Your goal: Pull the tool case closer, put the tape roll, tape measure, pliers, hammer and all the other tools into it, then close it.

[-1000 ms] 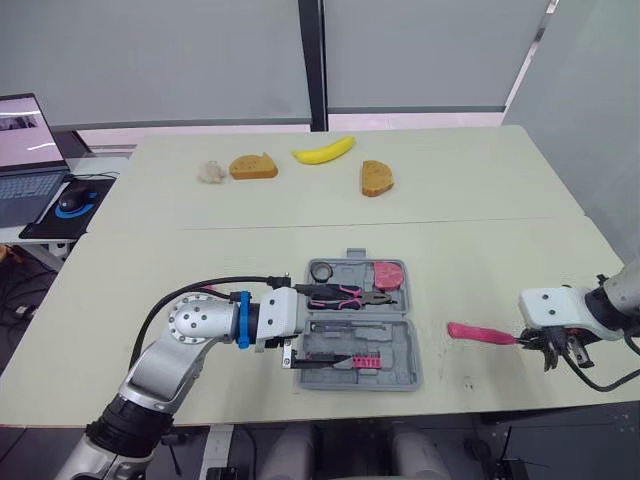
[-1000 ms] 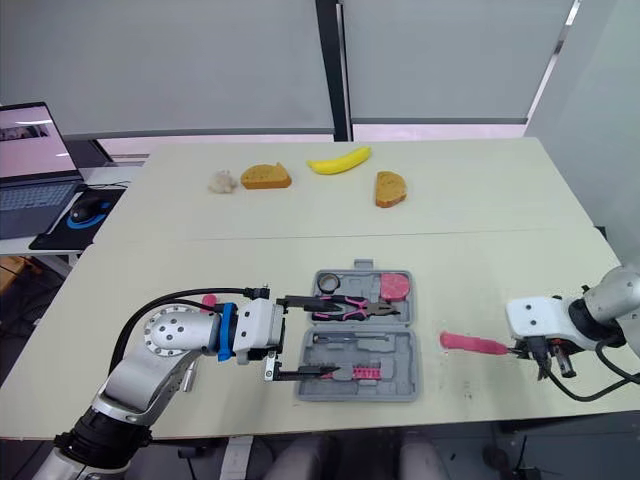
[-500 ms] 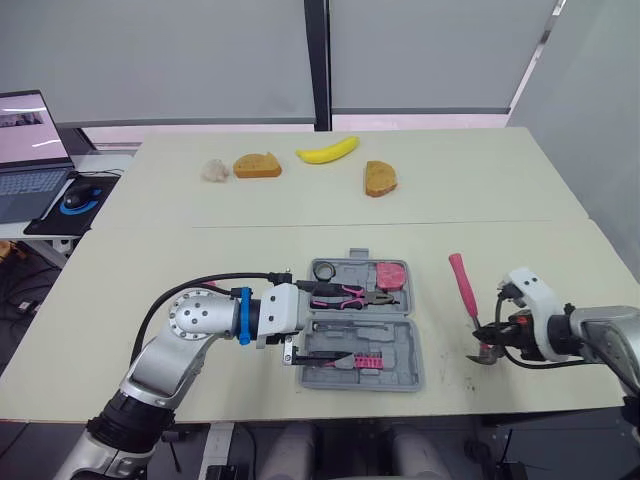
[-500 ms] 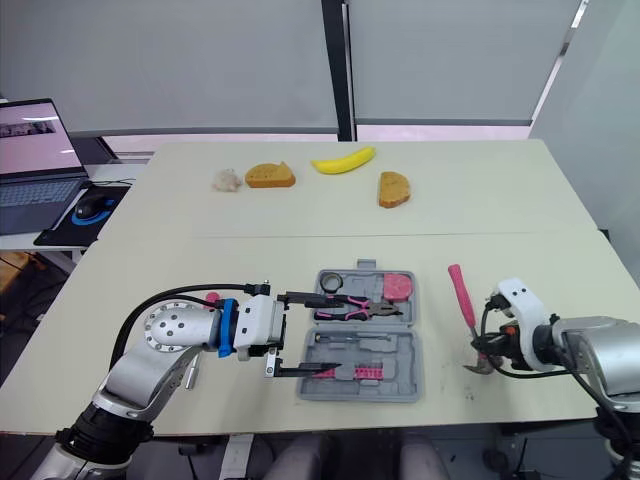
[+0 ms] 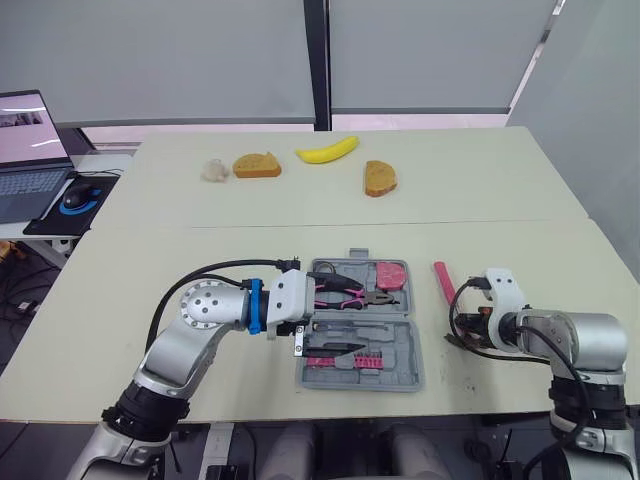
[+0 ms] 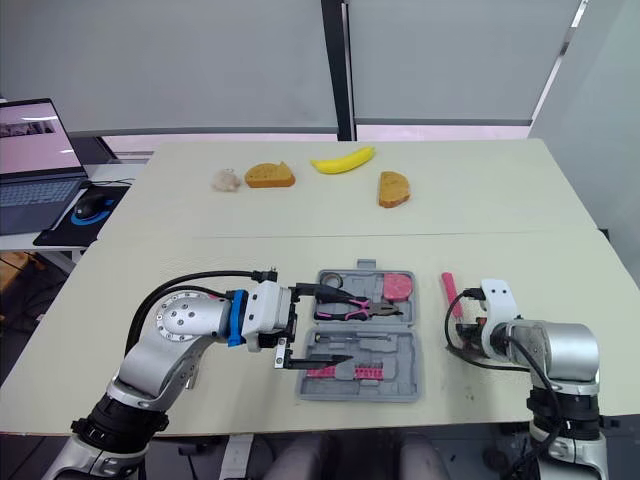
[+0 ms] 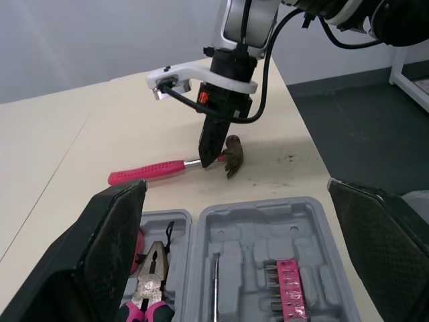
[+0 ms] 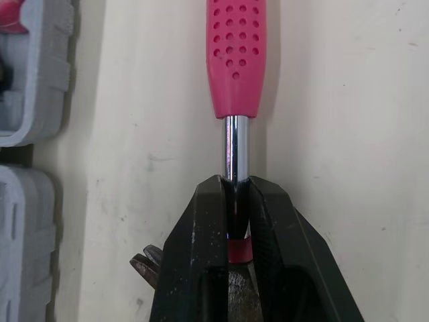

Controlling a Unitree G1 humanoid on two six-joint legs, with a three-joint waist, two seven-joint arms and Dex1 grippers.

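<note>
The grey tool case (image 5: 402, 352) lies open near the table's front edge. In it are a black tape roll (image 5: 323, 271), a pink tape measure (image 5: 389, 274), pink-handled pliers (image 5: 350, 292) and a pink bit strip (image 5: 347, 358). My left gripper (image 5: 334, 315) is open, its two fingers spread over the case's left part and holding nothing. Right of the case, my right gripper (image 8: 234, 225) is shut on the steel shaft of the hammer (image 8: 236, 54), just by the head (image 7: 232, 155). The pink handle (image 5: 441, 280) points away from me, low at the table.
At the far side of the table lie a banana (image 5: 324, 150), two bread slices (image 5: 254, 165) (image 5: 377, 177) and a white lump (image 5: 211, 171). A laptop (image 5: 25, 150) and a mouse (image 5: 72, 198) sit on a side desk at the left.
My right gripper has carried the hammer left to beside the case, the handle swinging from pointing left to pointing away. My left gripper has shifted slightly right over the case.
</note>
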